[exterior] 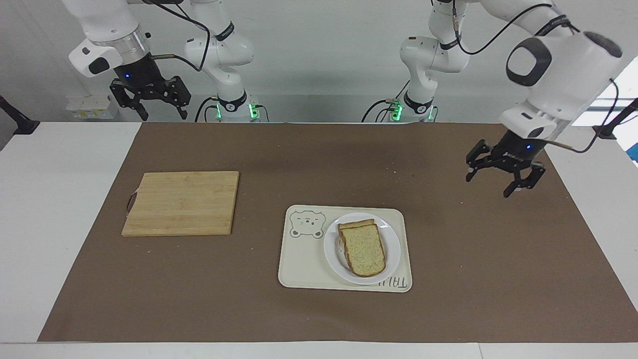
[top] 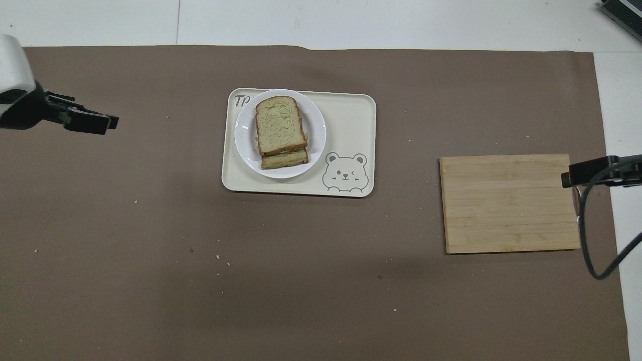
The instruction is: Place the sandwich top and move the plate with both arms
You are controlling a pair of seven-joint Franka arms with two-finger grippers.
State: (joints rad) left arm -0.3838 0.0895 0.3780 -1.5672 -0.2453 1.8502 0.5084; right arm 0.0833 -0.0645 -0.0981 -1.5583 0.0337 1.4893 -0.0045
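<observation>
A robotics lab: two white arms (exterior: 553, 55) are bolted at the edge of a white table (exterior: 60, 209) covered by a brown mat (exterior: 319, 164), with loose cables (exterior: 199, 35), green status lights (exterior: 254, 109) and bare grey walls.

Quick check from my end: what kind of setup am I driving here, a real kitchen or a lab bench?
Most likely a lab bench staged as a kitchen: a brown mat covers a white table, and a sandwich on a plate, a bear tray and a cutting board serve as props.
</observation>
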